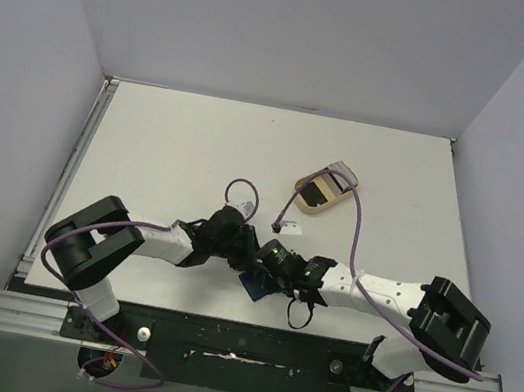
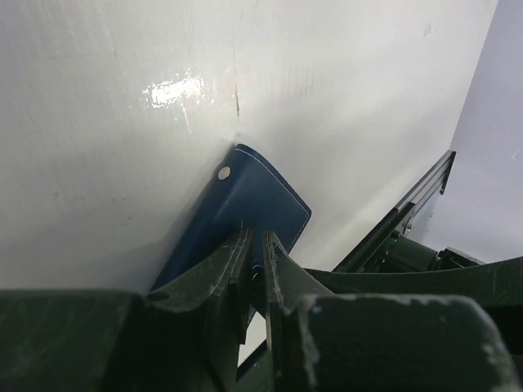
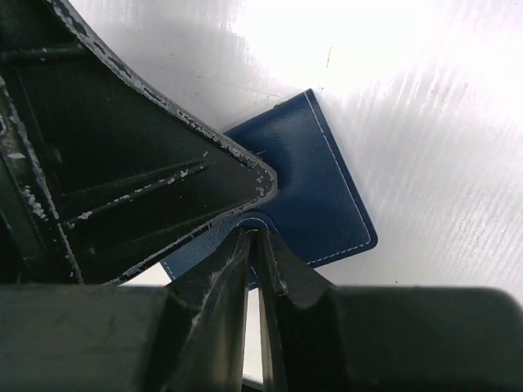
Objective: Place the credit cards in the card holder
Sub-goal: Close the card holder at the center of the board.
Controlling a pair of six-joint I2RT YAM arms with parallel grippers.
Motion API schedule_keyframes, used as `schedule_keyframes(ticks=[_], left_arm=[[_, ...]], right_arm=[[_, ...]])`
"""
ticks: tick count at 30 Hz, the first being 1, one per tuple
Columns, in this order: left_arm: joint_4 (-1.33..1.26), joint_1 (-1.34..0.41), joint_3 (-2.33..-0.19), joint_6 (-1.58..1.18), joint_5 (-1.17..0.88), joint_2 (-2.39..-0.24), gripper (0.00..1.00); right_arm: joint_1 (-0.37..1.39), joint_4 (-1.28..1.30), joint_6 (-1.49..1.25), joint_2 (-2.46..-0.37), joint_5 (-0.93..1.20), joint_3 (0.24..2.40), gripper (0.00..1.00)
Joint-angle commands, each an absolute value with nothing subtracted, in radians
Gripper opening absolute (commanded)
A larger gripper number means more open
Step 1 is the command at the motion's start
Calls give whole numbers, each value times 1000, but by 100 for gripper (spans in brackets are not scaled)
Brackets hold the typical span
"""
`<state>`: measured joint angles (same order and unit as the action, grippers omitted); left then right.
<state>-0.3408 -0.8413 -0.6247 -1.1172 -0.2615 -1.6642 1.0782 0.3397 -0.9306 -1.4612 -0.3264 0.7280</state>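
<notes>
**Item: card holder [image 2: 253, 200].** Navy blue with pale stitching and one snap stud. It lay on the white tabletop [image 1: 178, 151], directly at the tips of both pincers, where the two arms met.

**Left pincer [image 2: 255, 260].** The fingers were drawn almost together, leaving only a sliver of gap. They were clamped on the near edge of the holder, and the rest of the holder extended away beyond the tips.

**Right pincer [image 3: 257, 245].** It was closed likewise, nipping a stitched edge of the same holder. The left pincer loomed just beside it. No card was held in either one.

**Credit cards.** One dark card [image 1: 319, 195] sat in the tan dish [image 1: 345, 173], well beyond both pincers and further from the arm bases. A small pale piece [image 1: 285, 228] between the dish and the pincers was the right arm's camera mount.

**Status.**
- No inner pocket or lighter lining was on view in any picture.
- No card was seen in or against the holder.
- Judged early stage: both pincers were occupied with gripping the holder, probably to pass it from the left pincer to the right.
- Outstanding: opening the holder, fetching each card, and inserting each card.
</notes>
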Motion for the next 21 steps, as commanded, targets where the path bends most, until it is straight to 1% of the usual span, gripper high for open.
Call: schedule_keyframes(ticks=[1, 5, 8, 12, 13, 15, 16, 18, 21], left_arm=[[-275, -847, -610, -1097, -256, -1654, 11], [-244, -829, -631, -1082, -249, -1629, 12], [-205, -796, -647, -1056, -245, -1585, 18], [-144, -733, -653, -1013, -228, -1490, 31], [-125, -714, -653, -1001, -226, -1462, 37], [-54, -683, -690, -966, -208, -1391, 46], [-31, -670, -700, -954, -199, -1369, 47], [50, -651, -736, -910, -162, -1303, 52], [200, -642, -817, -808, -62, -1197, 63]], right_arm=[[1059, 366, -918, -1585, -221, 645, 11], [1064, 414, -903, -1567, -255, 690, 11], [1062, 447, -881, -1522, -291, 735, 16], [1060, 482, -861, -1440, -357, 800, 26], [1061, 491, -860, -1417, -371, 816, 29], [1061, 506, -861, -1367, -402, 840, 38], [1061, 512, -859, -1337, -419, 848, 41], [1060, 530, -857, -1277, -452, 863, 50], [1061, 554, -845, -1162, -513, 875, 63]])
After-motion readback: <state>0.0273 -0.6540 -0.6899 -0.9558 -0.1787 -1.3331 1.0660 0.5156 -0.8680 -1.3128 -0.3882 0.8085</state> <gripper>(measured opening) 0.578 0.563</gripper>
